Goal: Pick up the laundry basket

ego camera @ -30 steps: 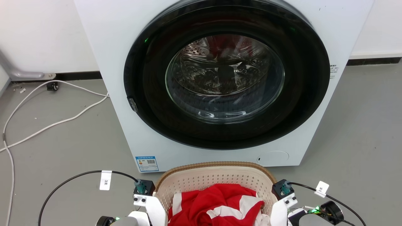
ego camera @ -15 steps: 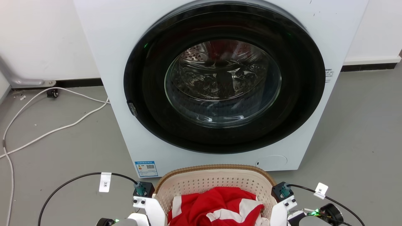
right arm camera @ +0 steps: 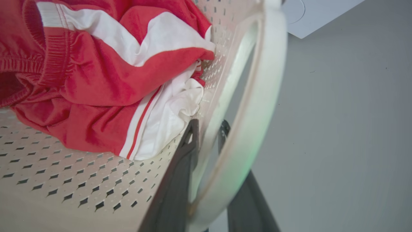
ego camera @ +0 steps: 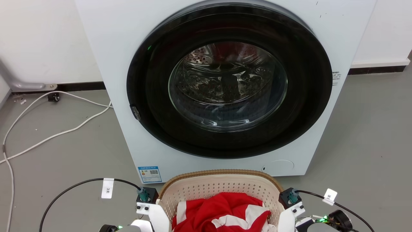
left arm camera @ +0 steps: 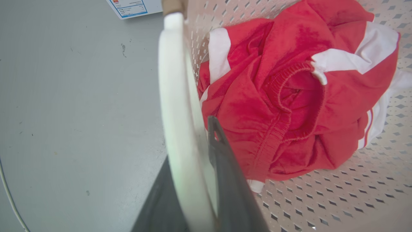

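The left gripper (left arm camera: 190, 141) had its two dark fingers closed narrowly on the white left handle (left arm camera: 172, 90), one finger on each side. Between the arms, just in front of the washing machine (ego camera: 128, 135), was the laundry basket (ego camera: 222, 185), holding a red-and-white garment (ego camera: 222, 209). The right gripper (right arm camera: 209, 129) clamped the right handle (right arm camera: 260, 96) likewise, its jaws nearly together.
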Tool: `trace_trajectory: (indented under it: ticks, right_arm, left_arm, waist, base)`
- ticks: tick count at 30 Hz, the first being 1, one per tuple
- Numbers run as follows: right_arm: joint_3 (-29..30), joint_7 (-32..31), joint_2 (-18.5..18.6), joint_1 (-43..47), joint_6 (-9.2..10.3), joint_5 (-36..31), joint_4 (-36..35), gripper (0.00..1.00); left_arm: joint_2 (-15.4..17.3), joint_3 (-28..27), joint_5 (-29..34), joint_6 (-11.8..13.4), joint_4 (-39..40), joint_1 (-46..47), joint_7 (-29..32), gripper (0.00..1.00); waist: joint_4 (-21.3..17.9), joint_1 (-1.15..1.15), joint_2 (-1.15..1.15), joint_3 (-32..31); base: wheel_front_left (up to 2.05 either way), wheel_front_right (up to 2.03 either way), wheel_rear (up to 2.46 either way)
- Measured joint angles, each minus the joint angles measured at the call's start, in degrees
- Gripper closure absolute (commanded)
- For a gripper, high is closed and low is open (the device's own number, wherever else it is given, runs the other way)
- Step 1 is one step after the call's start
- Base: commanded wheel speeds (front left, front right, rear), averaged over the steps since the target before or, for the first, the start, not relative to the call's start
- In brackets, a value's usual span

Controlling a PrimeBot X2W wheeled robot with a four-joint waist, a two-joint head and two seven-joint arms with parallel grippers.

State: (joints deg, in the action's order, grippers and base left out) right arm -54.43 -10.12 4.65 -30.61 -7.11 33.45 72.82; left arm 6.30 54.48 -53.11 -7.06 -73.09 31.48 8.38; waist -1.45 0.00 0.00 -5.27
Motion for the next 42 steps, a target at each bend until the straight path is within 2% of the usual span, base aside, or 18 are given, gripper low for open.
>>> trace_trajectory:
  ticks: [42]
  right_arm:
    - [-6.65,1.10,0.26,-1.11,0.00,7.64,0.86,1.00]
  left_arm:
    - [0.20,2.83,-3.12,-0.08,-0.70,0.92,-0.96,1.00]
  waist:
    - [0.20,0.00,0.00,0.96]
  base:
    - [0.00,0.00,0.00]
